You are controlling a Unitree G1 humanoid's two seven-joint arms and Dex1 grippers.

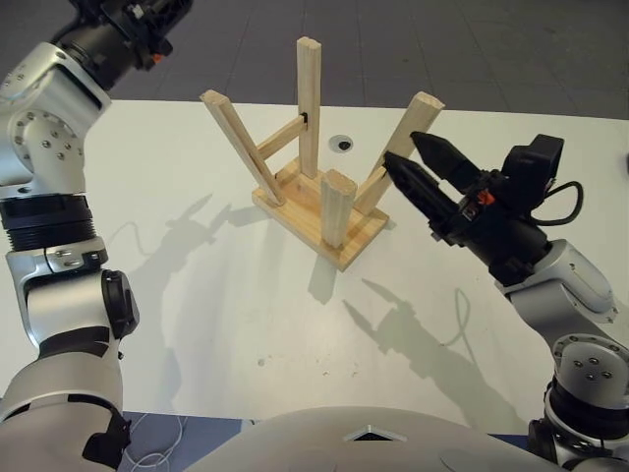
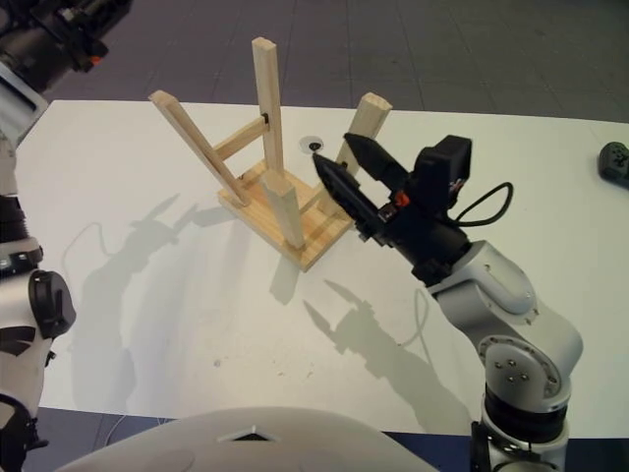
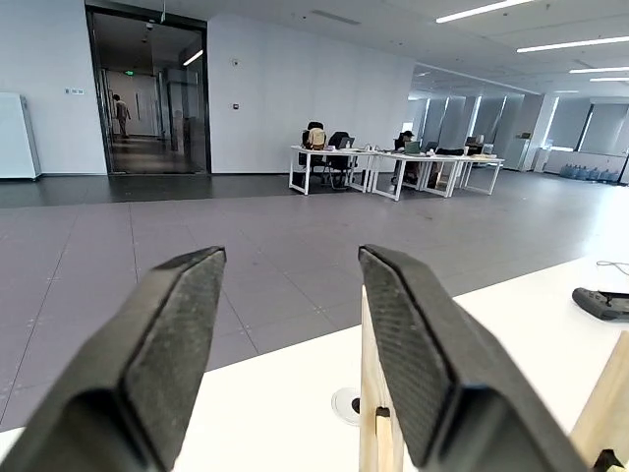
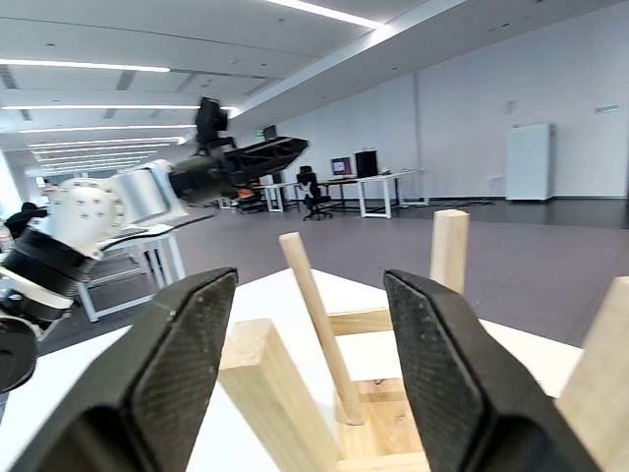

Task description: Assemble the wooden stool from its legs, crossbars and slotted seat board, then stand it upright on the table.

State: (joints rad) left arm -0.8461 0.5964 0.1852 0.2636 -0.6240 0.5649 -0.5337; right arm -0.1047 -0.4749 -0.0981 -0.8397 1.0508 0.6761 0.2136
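The stool rests seat-down on the worktop, legs up. The right gripper hovers beside one leg, jaws spread. The left gripper, raised high, is likewise spread.

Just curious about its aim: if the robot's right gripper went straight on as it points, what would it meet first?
Probably the nearest pale wooden leg of the upturned stool, lined up between the fingers of the open right gripper, though depth is unclear.

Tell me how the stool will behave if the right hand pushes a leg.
The stool is solid wood, so probably stiff. It rests on its flat seat, legs up, so a low push would likely slide it; a push high on a leg may tip it.
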